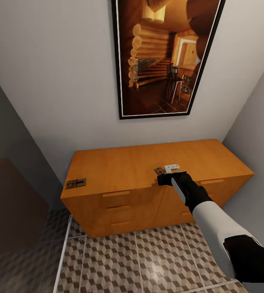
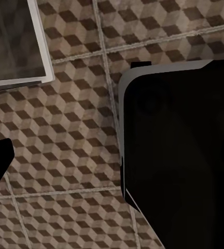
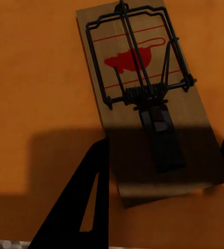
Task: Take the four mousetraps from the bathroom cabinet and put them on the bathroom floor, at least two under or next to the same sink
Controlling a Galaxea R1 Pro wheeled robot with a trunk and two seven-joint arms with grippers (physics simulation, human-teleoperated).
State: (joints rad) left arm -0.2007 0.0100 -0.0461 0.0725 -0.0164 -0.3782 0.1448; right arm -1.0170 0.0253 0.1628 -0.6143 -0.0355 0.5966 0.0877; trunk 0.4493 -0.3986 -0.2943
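Right gripper point(image 3: 161, 171) is positioned low over a mousetrap point(image 3: 143, 98) near the front edge of the cabinet point(image 1: 127, 167) top. Jaws are spread: one dark finger point(image 3: 83, 202) is seen just beside one long edge of the board, the other finger's tip at the opposite edge. Nothing is clamped yet; contact with the board cannot be confirmed.

Trap is judged light, thin, rigid wood lying flat, so little edge height is offered for the pads. Wire bar and spring stand proud on top and should be avoided. Grip is best taken across the two long edges at the bare end of the board, with fingers brought right down to the cabinet top. Slip risk is judged moderate: the top is smooth, so the board may be pushed rather than pinched.

A second mousetrap point(image 1: 75, 183) lies on the cabinet's front left corner, well apart.

Left gripper's opening cannot be told; bathroom floor point(image 2: 65, 135) is seen beneath it.
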